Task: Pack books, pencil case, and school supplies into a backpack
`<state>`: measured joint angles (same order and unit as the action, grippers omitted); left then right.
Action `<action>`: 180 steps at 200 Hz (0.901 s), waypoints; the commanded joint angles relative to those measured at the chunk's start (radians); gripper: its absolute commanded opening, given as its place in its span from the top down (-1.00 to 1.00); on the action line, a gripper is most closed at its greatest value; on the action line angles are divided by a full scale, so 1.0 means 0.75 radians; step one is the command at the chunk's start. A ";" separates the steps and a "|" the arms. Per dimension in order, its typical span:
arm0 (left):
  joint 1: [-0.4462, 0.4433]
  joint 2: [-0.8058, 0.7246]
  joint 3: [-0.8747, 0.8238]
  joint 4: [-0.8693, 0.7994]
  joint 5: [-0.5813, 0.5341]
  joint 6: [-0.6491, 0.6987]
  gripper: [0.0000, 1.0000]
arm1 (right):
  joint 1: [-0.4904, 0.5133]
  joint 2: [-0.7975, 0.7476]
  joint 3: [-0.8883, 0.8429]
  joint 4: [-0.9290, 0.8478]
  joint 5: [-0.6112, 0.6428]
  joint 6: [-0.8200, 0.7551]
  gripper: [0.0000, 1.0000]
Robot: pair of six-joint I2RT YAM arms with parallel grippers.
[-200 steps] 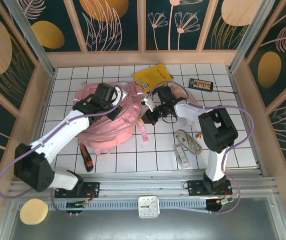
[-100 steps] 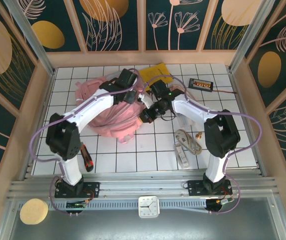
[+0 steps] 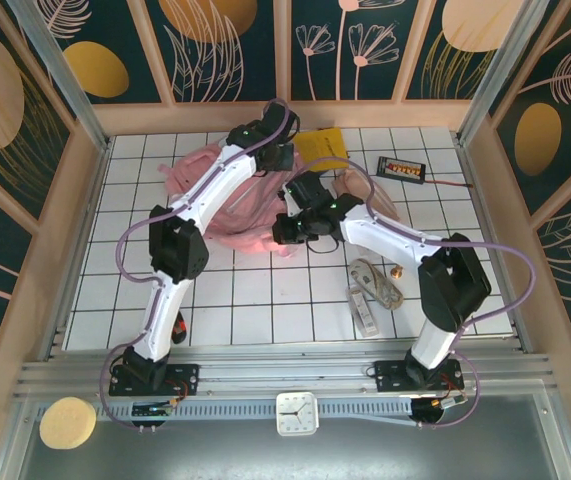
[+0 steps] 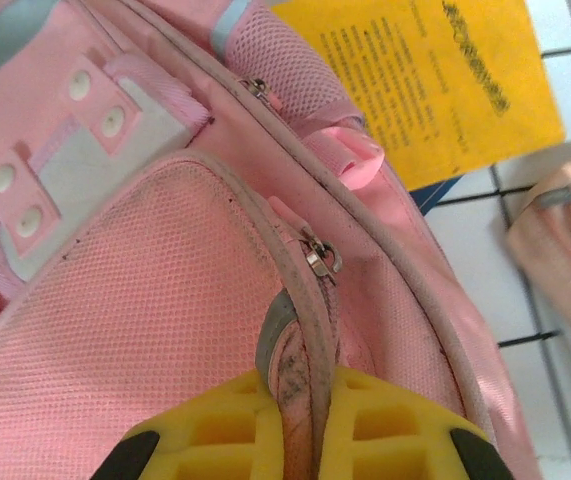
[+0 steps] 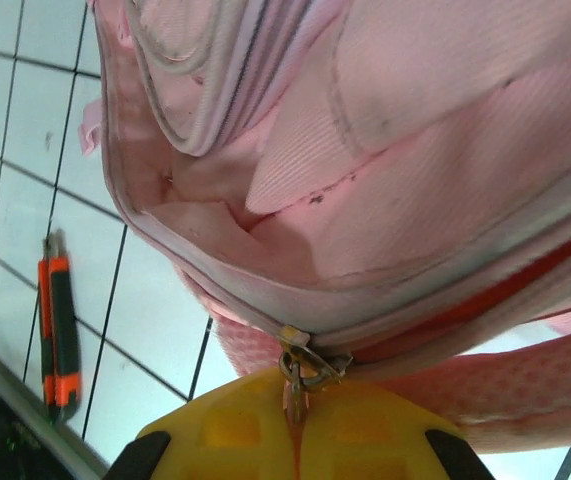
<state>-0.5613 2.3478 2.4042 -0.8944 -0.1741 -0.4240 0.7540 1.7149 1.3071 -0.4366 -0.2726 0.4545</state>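
Observation:
The pink backpack lies at the back left of the tiled table. My left gripper is at its far edge, shut on the piped zipper seam of the backpack. My right gripper is at the bag's right side, shut on a metal zipper pull; the opening gapes above it. The yellow book lies just behind, with a sliver of the blue book under it. The pink pencil case lies right of the bag. The ruler and cord bundle lie near the front right.
A red-and-black utility knife lies front left by my left arm. A small black box with orange marks sits at the back right. Wooden walls ring the table; open tiles lie at front centre.
My left arm has swung from the bag's near left side over to its far edge. The backpack has been drawn up and toward the back. My right gripper rose slightly.

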 commanded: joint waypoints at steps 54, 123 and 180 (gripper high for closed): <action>0.071 -0.059 -0.033 0.269 0.242 -0.342 1.00 | 0.210 0.026 -0.140 0.688 0.066 0.246 1.00; 0.094 0.005 0.148 0.236 0.289 -0.457 1.00 | 0.253 0.188 -0.066 0.954 0.010 0.252 1.00; 0.092 0.047 0.229 0.275 0.305 -0.512 1.00 | 0.343 0.443 0.323 0.414 0.024 0.040 1.00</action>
<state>-0.4690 2.3760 2.4798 -0.8581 -0.0036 -0.7303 0.9565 2.0411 1.5410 -0.0280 -0.1719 0.5537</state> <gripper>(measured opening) 0.085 0.072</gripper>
